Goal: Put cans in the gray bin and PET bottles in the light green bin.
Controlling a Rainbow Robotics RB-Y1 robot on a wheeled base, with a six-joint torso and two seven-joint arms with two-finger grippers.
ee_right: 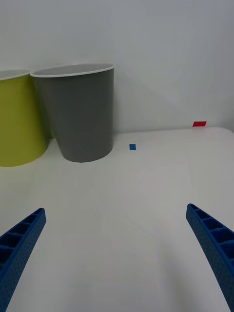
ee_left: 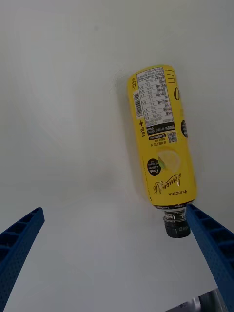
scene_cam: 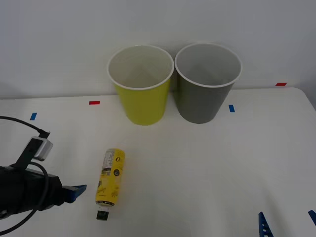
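Yellow-labelled bottle lies on its side on the white worktop, dark cap toward the robot, just beside the left pincer, whose blue fingers stand wide apart with one tip close to the cap. Beyond that pincer, well apart from the bottle, the green bin and gray bin stand upright side by side. Right pincer hovers with its fingers spread, facing the gray bin.

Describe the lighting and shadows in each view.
Front view: even, soft light, faint shadows beside the light green bin and gray bin. Left wrist view: the bottle casts a soft shadow on the table. Right wrist view: dim, no glare.
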